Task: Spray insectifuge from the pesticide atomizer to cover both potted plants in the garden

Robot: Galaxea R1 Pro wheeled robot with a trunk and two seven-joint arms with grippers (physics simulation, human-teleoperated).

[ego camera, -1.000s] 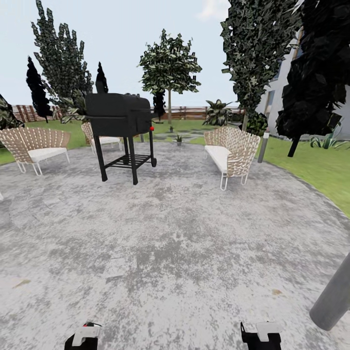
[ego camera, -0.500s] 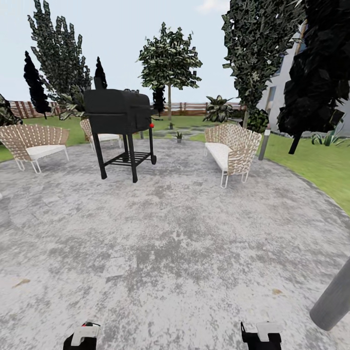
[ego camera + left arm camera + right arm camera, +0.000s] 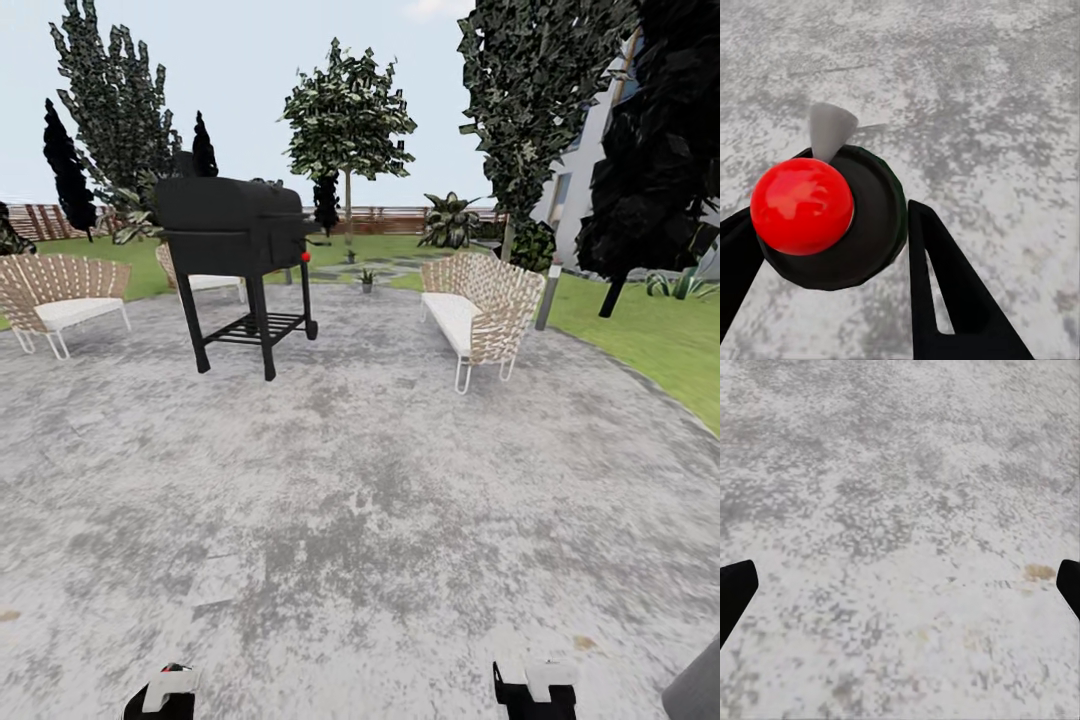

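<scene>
In the left wrist view my left gripper [image 3: 832, 225] is shut on the pesticide atomizer [image 3: 866, 225], seen end-on: a red knob, a round black body and a grey nozzle between the two black fingers. My right gripper [image 3: 900, 585] is open over bare paving, with only its fingertips at the frame's edges. Far ahead in the head view, one small potted plant [image 3: 367, 279] stands at the far edge of the patio [image 3: 360, 480]. A second potted plant [image 3: 351, 258] shows faintly on the lawn behind it.
A black grill [image 3: 230, 235] on legs stands ahead to the left. Wicker chairs sit at the left [image 3: 55, 295], behind the grill [image 3: 205, 278] and at the right [image 3: 480, 310]. A grey post [image 3: 700, 690] is at the near right corner, with lawn [image 3: 650, 340] and trees beyond.
The whole head view has shifted: the camera has advanced over the patio and turned slightly. The grill and left chair sit further left, and the grey post has nearly left the frame.
</scene>
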